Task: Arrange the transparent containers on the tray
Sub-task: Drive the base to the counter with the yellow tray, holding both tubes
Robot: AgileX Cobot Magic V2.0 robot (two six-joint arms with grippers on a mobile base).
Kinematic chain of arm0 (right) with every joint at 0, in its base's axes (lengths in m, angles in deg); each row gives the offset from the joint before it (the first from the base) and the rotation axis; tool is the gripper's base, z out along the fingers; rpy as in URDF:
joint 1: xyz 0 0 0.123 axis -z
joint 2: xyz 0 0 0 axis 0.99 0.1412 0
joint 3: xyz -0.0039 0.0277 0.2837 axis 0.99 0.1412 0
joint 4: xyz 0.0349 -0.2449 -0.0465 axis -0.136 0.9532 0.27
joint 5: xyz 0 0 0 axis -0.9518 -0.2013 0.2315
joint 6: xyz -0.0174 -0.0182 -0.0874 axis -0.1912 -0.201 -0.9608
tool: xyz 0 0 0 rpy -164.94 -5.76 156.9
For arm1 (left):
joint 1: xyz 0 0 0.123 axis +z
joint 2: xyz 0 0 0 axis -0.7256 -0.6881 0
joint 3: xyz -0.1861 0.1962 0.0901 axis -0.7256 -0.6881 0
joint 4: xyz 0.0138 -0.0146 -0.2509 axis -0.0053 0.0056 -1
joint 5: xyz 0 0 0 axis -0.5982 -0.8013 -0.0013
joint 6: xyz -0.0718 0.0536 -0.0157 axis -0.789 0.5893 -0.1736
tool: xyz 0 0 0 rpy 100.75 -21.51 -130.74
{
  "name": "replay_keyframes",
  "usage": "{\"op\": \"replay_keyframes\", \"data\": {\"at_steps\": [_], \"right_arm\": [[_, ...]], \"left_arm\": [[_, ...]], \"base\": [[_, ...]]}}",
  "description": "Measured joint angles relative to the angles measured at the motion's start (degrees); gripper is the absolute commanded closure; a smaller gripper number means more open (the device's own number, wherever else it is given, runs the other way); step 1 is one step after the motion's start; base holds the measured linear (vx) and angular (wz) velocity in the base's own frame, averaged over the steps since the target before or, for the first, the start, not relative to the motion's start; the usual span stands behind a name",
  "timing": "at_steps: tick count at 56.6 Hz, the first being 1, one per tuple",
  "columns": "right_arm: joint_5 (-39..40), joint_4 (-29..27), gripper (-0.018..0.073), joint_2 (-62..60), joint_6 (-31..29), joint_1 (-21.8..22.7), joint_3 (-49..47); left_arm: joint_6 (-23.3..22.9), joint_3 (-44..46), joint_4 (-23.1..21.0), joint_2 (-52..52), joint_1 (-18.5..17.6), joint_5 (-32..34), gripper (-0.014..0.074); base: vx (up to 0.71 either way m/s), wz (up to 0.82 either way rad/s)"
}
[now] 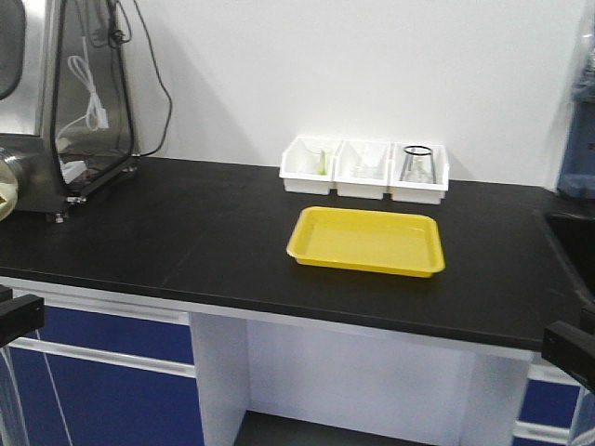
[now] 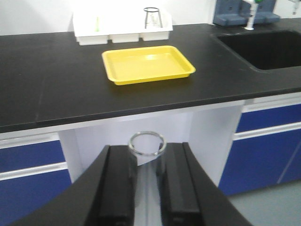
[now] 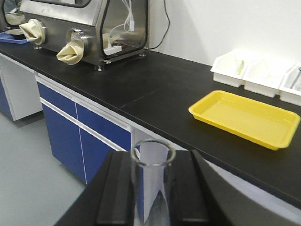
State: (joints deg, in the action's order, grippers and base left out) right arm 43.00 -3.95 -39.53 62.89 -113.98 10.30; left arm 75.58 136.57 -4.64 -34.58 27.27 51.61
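The yellow tray lies on the black counter in front of three white bins, and its floor is bare. My left gripper hovers off the counter's front edge, above counter height, shut on a clear glass test tube whose open rim points toward the tray. My right gripper is also off the front edge, to the tray's right, shut on a second clear test tube. The lower ends of both tubes are hidden between the fingers.
Three white bins stand against the wall; the right one holds a squat clear flask. A steel glove box stands at the counter's left end. A black sink is set in at the right. Blue cabinets run below.
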Motion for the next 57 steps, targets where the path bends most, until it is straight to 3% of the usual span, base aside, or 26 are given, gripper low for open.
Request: {"op": "replay_keyframes", "data": {"at_steps": [18,57], "right_arm": [[0.00,0.00,0.0568,0.00,0.00,0.00,0.00],[-0.05,0.00,0.0568,0.00,0.00,0.00,0.00]], "left_arm": [[0.00,0.00,0.00,0.00,0.00,0.00,0.0596],[0.00,0.00,-0.05,0.00,0.00,0.00,0.0596]], "base": [[0.35,0.06],[0.38,-0.19]]}}
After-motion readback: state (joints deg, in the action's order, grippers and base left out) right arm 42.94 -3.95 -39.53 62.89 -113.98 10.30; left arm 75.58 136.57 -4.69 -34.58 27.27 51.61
